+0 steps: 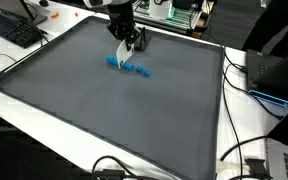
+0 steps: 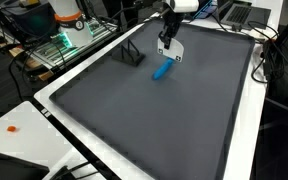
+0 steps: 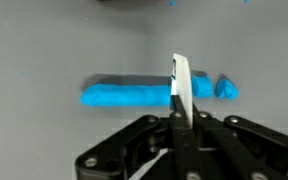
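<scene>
Desk: white (image 2: 44, 135), seen in both exterior views, almost wholly covered by a mat.
Mat: dark grey (image 1: 114, 110), rectangular, with a raised rim, lying flat.
Blue bar: a long bright blue bar (image 3: 134, 93) lies flat on the mat, towards its far part.
Blue bit: a small blue piece (image 3: 225, 87) lies just beside one end of the bar.
Stand: a small black stand (image 2: 132, 55) sits on the mat near the bar.
Keyboard: black (image 1: 14, 28), on the bare desk beside the mat.
Cables: black (image 1: 249, 90), trailing along the desk's edge.
Dot: a small orange thing (image 2: 12, 128) on the white corner.

Grey mat (image 1: 104, 110), keyboard (image 1: 14, 28), cables (image 1: 246, 160), black stand (image 2: 132, 54)
</scene>
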### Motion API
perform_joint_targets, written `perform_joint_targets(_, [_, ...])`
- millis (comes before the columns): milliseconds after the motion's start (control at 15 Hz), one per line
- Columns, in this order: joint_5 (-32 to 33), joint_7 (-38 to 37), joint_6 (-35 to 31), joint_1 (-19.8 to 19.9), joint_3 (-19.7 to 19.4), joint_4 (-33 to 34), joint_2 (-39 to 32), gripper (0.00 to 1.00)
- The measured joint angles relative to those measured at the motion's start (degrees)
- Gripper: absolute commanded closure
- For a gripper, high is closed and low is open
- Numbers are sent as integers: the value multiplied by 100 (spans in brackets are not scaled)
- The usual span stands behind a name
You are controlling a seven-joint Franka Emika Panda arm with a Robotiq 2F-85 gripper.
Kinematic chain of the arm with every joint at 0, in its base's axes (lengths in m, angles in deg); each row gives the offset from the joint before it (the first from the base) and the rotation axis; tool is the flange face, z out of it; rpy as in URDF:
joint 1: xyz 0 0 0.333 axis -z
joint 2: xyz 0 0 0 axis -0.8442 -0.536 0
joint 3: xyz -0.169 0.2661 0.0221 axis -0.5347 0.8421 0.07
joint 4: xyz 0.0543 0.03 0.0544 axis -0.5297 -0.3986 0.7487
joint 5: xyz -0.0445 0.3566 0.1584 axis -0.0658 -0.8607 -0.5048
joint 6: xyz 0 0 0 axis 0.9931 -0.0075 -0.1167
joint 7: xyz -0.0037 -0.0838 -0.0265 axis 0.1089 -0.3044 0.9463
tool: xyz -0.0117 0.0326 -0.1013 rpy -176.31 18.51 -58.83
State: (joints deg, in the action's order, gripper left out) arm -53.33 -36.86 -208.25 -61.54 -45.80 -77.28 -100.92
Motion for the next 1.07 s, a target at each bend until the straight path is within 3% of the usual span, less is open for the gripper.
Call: perform_joint_targets(1067, [0, 471, -261, 90, -1, 62, -406, 99])
